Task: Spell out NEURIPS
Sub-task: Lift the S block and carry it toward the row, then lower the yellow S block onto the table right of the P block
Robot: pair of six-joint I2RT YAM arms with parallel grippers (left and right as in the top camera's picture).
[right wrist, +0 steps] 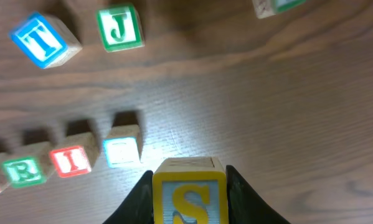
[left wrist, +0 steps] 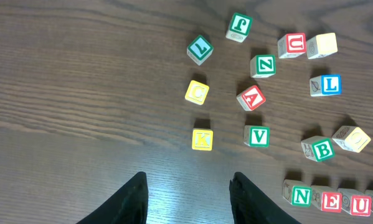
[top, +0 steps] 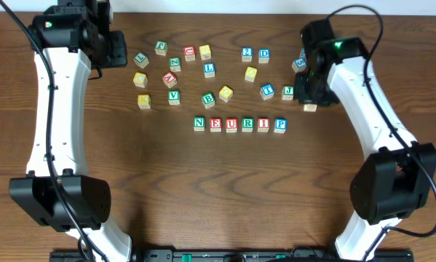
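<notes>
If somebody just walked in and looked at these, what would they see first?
Probably the row of blocks in the middle of the table, starting N, E, U, R, I. Next is the S block, yellow on blue, pinched in the right hand close to the row's end. Behind the row, loose blocks lie scattered in many colours.

This looks like a robotics lab bench. My white-and-black jointed left arm (top: pixel 54 109) and matching right arm (top: pixel 370 109) rise from a black mounting rail (top: pixel 225 255) along the bottom edge, over a dark wood-grain surface (top: pixel 167 189).
</notes>
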